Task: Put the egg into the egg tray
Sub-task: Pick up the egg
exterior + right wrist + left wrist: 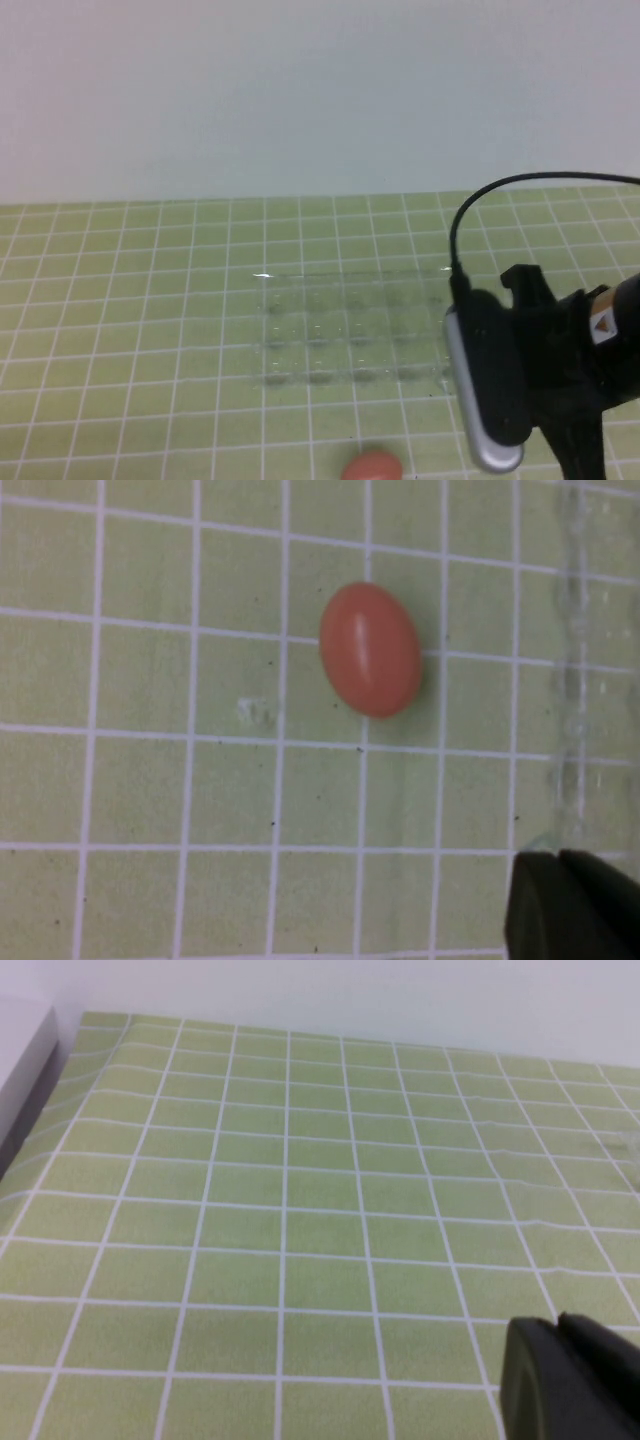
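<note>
Small smooth reddish-orange oval egg (370, 648) lying on green grid-patterned tabletop (150, 330), near clear plastic egg tray (350, 330) but outside it, right gripper (575, 905) raised beside tray, left gripper (570, 1380) over bare tabletop, neither gripper's opening discernible.

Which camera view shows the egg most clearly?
The right wrist view: the whole egg lies on the green mat beside the egg tray, with the right gripper nearby. The high view cuts it at the edge. The left wrist view, with the left gripper, misses it.
</note>
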You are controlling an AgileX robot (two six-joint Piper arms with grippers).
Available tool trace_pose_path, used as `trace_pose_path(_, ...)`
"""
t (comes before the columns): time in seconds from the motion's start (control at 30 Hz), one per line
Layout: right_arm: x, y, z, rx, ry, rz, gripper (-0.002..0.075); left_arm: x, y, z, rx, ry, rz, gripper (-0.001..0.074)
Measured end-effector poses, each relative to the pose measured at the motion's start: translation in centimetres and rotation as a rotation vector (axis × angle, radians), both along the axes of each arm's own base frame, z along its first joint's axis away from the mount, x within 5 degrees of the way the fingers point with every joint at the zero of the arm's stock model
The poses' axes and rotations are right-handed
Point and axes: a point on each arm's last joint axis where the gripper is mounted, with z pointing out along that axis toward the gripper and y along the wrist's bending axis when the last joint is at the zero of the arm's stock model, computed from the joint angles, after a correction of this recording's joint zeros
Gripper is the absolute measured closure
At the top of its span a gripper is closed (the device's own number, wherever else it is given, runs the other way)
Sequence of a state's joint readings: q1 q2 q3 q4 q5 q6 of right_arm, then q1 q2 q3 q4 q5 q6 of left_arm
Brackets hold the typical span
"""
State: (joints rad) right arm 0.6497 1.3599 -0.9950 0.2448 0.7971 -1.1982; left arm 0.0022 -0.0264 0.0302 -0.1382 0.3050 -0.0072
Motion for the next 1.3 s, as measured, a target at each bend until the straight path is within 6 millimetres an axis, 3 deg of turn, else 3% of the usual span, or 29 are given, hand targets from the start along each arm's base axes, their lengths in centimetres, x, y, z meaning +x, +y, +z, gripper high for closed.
trace_pose_path(0.3, -0.4, 3.8, -3.3, -0.098, -0.007, 0.073, 0.0687, 0.0, 0.0, 0.0, 0.000, 0.000, 0.000, 0.0735)
trace_pose_path(0.4, -0.6, 4.7, -4.4, -0.113, 0.016, 0.082, 0.0601, 0.0, 0.0, 0.0, 0.000, 0.000, 0.000, 0.0735)
trace_pose_path(0.57, -0.5, 5.8, -5.8, -0.116, 0.034, 0.069, 0.0340, 0.0, 0.0, 0.0, 0.000, 0.000, 0.000, 0.0735)
trace_pose_path(0.67, -0.2, 6.2, -6.4, -0.115, 0.026, 0.065, 0.0266, 0.0, 0.0, 0.0, 0.000, 0.000, 0.000, 0.0735)
trace_pose_path(1.03, 1.0, 10.5, -7.7, -0.163, 0.075, 0.087, 0.0235, 0.0, 0.0, 0.0, 0.000, 0.000, 0.000, 0.0735)
trace_pose_path(1.3, 1.6, 10.9, -9.4, -0.233, 0.117, 0.072, 0.0234, 0.0, 0.0, 0.0, 0.000, 0.000, 0.000, 0.0735)
